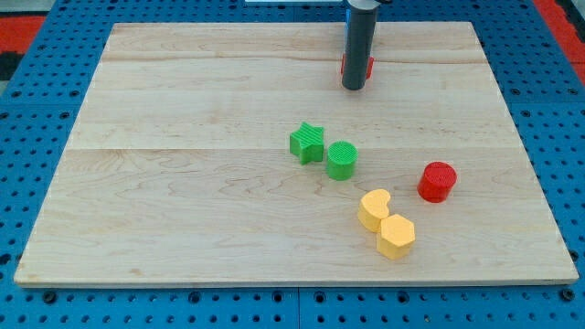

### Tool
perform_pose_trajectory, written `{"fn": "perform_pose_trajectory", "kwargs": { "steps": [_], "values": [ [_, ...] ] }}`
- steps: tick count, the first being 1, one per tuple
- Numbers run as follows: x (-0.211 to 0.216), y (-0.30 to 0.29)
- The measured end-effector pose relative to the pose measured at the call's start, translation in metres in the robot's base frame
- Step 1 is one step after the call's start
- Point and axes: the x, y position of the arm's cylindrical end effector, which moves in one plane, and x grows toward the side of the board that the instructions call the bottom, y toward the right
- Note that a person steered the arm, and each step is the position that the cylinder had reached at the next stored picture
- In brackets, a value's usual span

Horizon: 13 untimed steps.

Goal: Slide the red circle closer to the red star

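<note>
The red circle [437, 181] sits at the board's right, toward the view's bottom. A red block, probably the red star [369, 66], is near the view's top, mostly hidden behind my rod; only its right and left edges show. My tip [354, 88] rests on the board directly in front of that red block, far above and left of the red circle.
A green star [308, 143] and a green circle [342, 160] sit together at the centre. A yellow heart-like block [374, 208] and a yellow hexagon [397, 236] touch below them. A blue block [346, 32] is partly hidden behind the rod. The wooden board [183, 183] lies on a blue pegboard.
</note>
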Motion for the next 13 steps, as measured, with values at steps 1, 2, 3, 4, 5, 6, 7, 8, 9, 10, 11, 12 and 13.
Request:
{"fn": "perform_pose_trajectory", "kwargs": {
  "steps": [1,2,3,4,5,6,7,8,9,10,11,12,13],
  "values": [
    [-0.014,0.000],
    [-0.015,0.000],
    [0.019,0.002],
    [0.049,0.049],
    [0.082,0.123],
    [0.125,0.182],
    [0.185,0.188],
    [0.221,0.179],
    [0.219,0.144],
    [0.217,0.092],
    [0.197,0.082],
    [0.171,0.082],
    [0.142,0.082]
  ]
}}
